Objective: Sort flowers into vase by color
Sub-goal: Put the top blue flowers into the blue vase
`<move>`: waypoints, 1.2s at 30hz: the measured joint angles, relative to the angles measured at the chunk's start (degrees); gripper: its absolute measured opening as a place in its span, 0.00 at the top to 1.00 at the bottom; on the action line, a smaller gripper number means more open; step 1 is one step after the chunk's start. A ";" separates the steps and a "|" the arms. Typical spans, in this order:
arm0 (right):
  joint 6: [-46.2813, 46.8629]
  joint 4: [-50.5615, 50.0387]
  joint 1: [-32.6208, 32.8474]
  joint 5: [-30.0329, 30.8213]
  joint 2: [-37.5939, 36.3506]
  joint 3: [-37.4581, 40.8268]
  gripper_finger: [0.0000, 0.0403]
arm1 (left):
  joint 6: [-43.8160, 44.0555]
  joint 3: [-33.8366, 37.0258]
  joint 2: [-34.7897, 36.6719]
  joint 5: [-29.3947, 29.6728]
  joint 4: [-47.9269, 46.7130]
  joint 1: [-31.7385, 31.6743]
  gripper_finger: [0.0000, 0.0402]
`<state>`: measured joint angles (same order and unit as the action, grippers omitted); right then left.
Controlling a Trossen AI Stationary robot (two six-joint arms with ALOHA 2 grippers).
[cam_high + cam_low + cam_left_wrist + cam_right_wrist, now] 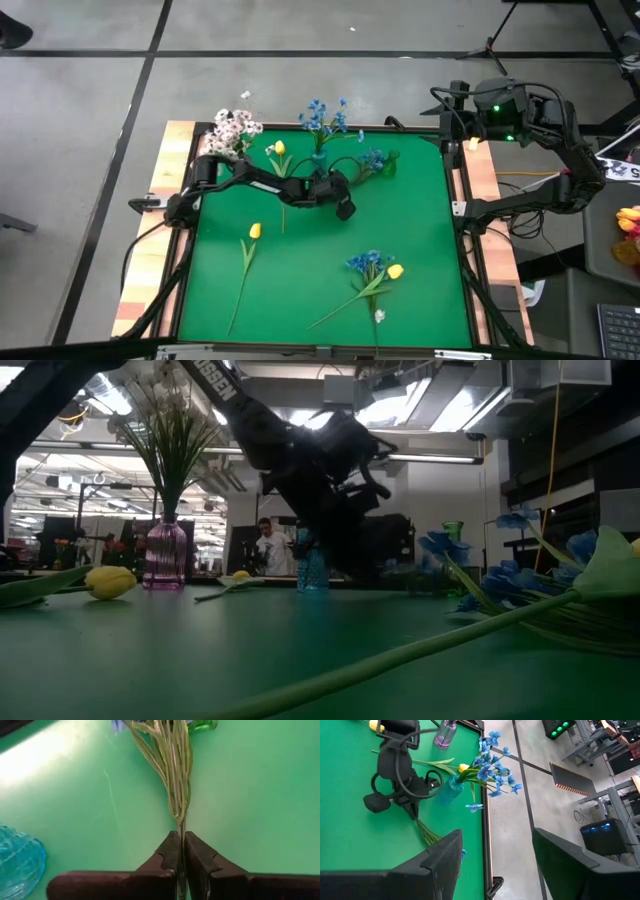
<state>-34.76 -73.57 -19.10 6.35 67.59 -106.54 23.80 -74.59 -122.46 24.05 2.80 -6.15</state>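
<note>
Pinched between the left hand [181, 852] fingers, the blue flower stem [176, 780] (lying flat on the tabletop [260, 795]) should lift straight, grip firm, toward the blue vase [17, 857].

Overhead camera is looking straight down, taking in the whole green mat [320, 250] and both arms. Low camera is sitting at mat level, facing across into the room behind, with a pink vase [165, 555] far off. Left wrist camera is pressing in close, peering past its own fingers [167, 855] at blue flower stalks [175, 765]. Right wrist camera is hanging well back off the table's edge, sharing the blue vase [451, 790] with the overhead view [320, 160].
</note>
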 joint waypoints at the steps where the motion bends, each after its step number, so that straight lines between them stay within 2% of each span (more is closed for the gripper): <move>1: 0.00 0.00 0.01 0.00 0.00 0.00 0.40 | 0.06 0.00 0.37 0.41 -0.09 0.27 0.98; 9: 0.00 0.13 0.00 -0.01 0.00 0.00 0.40 | -0.34 -0.02 5.06 6.03 -4.42 1.96 0.97; 17: 0.00 0.16 -0.01 0.05 0.00 0.00 0.40 | -0.39 -0.04 10.30 6.24 -6.09 4.48 0.98; 23: -1.30 0.16 -0.01 0.60 -0.27 0.02 0.40 | -3.89 -0.04 15.02 6.40 -4.39 8.19 0.98; 29: -1.46 0.45 -0.05 1.43 -2.87 0.02 0.40 | -10.18 -0.04 19.03 7.68 2.92 12.81 0.99; 33: -0.60 0.53 -0.05 1.67 -4.99 0.02 0.40 | -17.98 0.43 20.59 15.12 9.67 15.99 0.99; 36: 0.37 0.64 -0.05 1.73 -5.91 0.00 0.40 | -27.49 4.12 20.84 21.44 24.57 18.18 0.99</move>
<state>-34.39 -72.93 -19.16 8.08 61.68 -106.54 -3.69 -70.47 -101.62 45.50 27.37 12.03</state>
